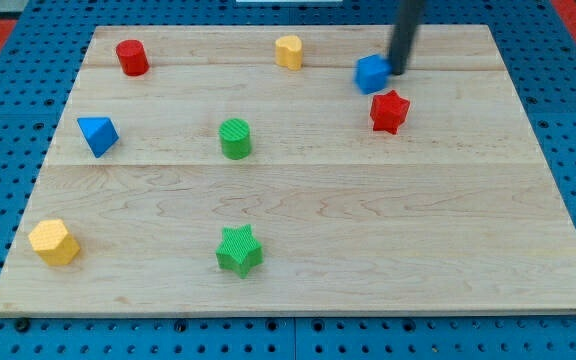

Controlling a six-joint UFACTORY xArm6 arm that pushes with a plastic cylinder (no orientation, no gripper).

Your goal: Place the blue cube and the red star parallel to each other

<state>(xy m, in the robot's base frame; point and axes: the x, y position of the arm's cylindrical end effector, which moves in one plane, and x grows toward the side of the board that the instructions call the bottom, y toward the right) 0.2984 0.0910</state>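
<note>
The blue cube sits near the view's top, right of centre. The red star lies just below it and slightly to the right, a small gap apart. My tip is at the blue cube's right side, touching or nearly touching it. The rod rises from there out of the view's top edge.
A red cylinder is at the top left and a yellow block at the top centre. A blue triangular block, a green cylinder, a green star and a yellow hexagonal block lie lower. The wooden board rests on blue pegboard.
</note>
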